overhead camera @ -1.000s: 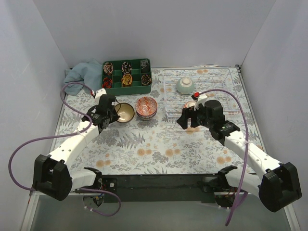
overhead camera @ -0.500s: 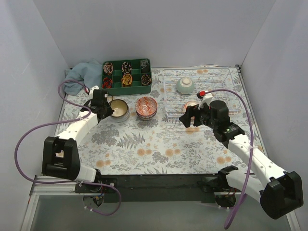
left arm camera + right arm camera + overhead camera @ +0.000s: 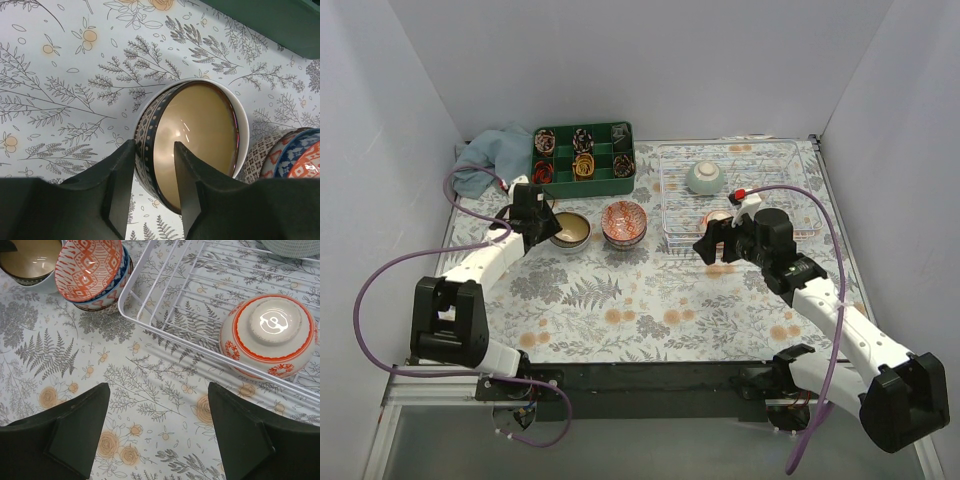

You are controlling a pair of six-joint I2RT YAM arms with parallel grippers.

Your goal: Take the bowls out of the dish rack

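- Broadly, the table (image 3: 650, 300), under its grey-and-orange floral cloth, carries the same things as a second ago.
- The left arm has shifted slightly and still reaches toward the far side. A second ago it also angled in from the left.
- The right arm has edged slightly toward the rack and is otherwise posed much as before.
- The shallow white wire dish rack (image 3: 775, 195) has stayed at the far right of the table with two bowls inside.
- The green plastic compartment tray (image 3: 605, 187) and the crumpled blue cloth (image 3: 490, 155) are unmoved at the far left.
- The stack of orange-and-blue patterned bowls (image 3: 623, 222) has not shifted. It stands on the table between the rack and the brown bowl.
- The brown-glazed bowl with a patterned outer band (image 3: 200, 130) now sits in a white bowl a little further left than before, just beside that stack.
- The white bowl with red bands (image 3: 270, 335) lies upside down in the rack's near left corner, and the pale green bowl (image 3: 705, 177) lies farther back. Both are where they were.
- The right fingers (image 3: 75, 430) are spread wide with nothing between them, above bare cloth beside the rack's near rim.
- The left fingers (image 3: 122, 185) straddle the brown bowl's near wall, one outside and one inside. I cannot tell whether they pinch it.
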